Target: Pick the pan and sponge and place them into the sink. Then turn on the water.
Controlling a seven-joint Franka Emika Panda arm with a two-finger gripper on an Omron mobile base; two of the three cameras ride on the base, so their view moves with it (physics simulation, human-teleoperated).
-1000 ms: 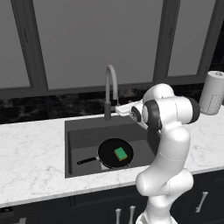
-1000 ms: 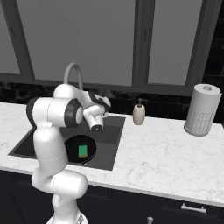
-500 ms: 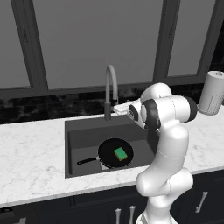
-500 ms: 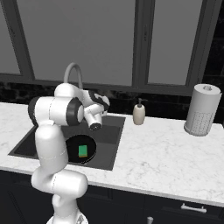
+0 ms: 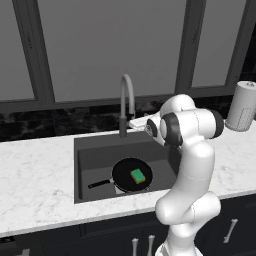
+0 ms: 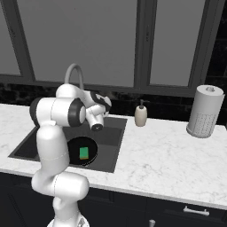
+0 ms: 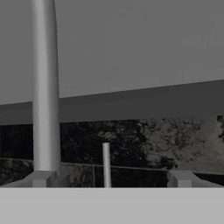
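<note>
The pan is seen lying in the sink with the sponge on it, while the end effector, its 2 fingers spread wide and apparently empty, is held just beside the faucet above the marble surface.

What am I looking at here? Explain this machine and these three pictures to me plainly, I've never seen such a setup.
This is a rendered kitchen. The white jointed machine is a robot arm ending in a two-finger gripper, open and holding nothing. Two pictures come from cameras on its base, behind it to the left and right. The third looks out from the hand itself, toward the faucet and its thin lever. In the sink lies a black pan with a green sponge on it. On the counter stand a soap dispenser and a paper towel roll.
</note>
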